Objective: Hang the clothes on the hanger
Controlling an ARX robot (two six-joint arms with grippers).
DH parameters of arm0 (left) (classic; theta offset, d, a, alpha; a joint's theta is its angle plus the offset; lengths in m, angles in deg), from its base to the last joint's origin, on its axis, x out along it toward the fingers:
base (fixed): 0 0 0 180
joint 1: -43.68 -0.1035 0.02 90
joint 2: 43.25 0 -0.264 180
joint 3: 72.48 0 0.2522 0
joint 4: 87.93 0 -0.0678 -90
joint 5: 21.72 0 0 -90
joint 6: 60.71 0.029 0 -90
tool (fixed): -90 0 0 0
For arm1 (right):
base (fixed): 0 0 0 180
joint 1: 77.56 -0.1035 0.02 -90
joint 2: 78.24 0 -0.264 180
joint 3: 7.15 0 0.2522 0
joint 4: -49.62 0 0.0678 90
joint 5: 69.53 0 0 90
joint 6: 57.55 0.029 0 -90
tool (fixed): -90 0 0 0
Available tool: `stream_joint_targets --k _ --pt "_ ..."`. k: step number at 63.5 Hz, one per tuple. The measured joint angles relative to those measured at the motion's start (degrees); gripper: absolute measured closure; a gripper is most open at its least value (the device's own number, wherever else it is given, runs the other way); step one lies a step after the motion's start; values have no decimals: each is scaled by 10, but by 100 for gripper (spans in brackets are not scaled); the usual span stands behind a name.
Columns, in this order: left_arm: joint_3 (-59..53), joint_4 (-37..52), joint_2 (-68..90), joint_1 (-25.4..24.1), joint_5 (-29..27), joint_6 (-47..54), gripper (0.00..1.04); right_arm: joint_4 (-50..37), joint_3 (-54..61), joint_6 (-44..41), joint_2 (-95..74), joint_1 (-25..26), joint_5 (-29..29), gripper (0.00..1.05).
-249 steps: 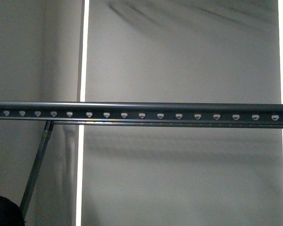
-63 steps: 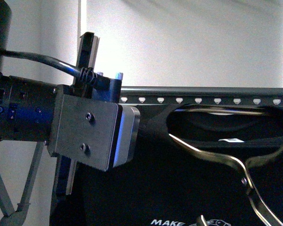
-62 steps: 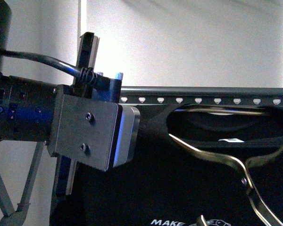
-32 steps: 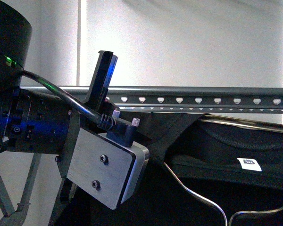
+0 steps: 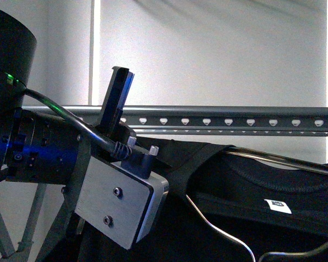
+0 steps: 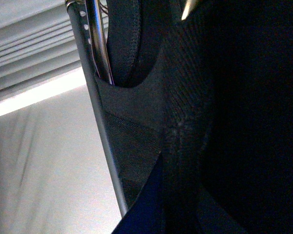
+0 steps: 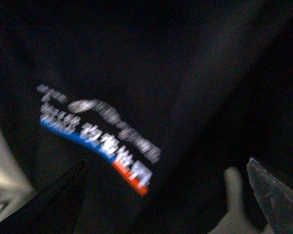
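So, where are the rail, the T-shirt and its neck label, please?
rail (image 5: 240, 113): front view, top band above the holes.
T-shirt (image 5: 199, 158): front view, shoulder fabric beside the collar.
neck label (image 5: 277, 206): front view, middle of the white tag.

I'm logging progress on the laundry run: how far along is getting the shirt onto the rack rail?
Done: the black T-shirt is on a wire coat hanger, up close to the rack rail. In hand: the left gripper is at the shirt's shoulder, with the collar just under the rail; its grip is hidden. Left: no hook shows over the rail, so hanging and letting go look outstanding.
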Motion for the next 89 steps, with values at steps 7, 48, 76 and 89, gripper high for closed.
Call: stream_joint_targets --k 7,48,76,89 --pt "2 0 0 1 1 0 100 -14 -20 -42 -30 66 123 7" --pt "3 -1 1 0 1 0 100 -638 -109 -866 -518 45 69 7" --pt "3 -1 1 -1 -4 0 100 -790 -186 -868 -708 -55 -39 7" --pt "4 -1 1 -1 -4 0 100 -800 -200 -854 -731 -81 -71 31"
